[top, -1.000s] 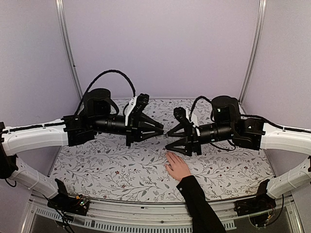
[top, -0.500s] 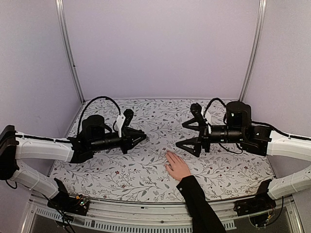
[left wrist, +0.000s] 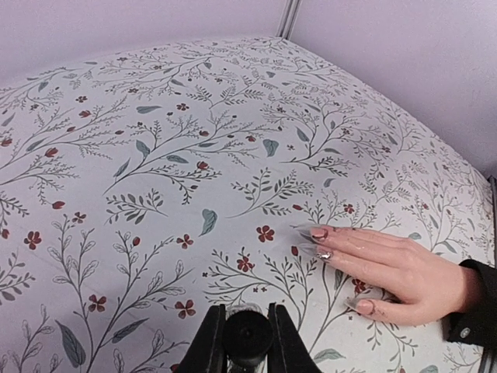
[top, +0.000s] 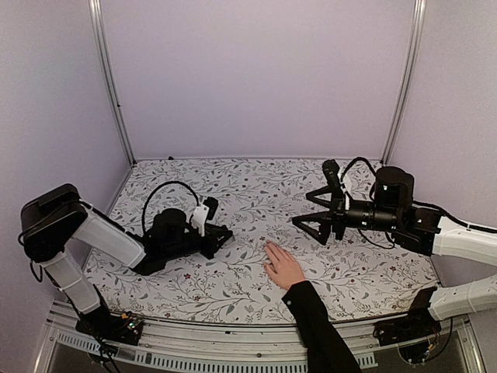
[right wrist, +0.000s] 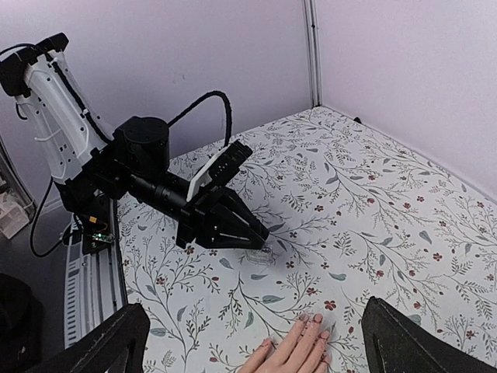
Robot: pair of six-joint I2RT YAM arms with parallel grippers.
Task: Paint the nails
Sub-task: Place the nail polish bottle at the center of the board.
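With left claw [top: 226, 235] shut on black item [left wrist: 248, 336] and right claw [top: 302, 210] wide open, empty, ease toward nails [left wrist: 319, 232] slow, tip only.

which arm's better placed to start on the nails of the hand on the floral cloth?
Left. The left arm sits low over the floral cloth, jaws shut on a small black round piece, near the nails of the light-skinned hand. The right arm hangs higher, jaws wide open, empty.
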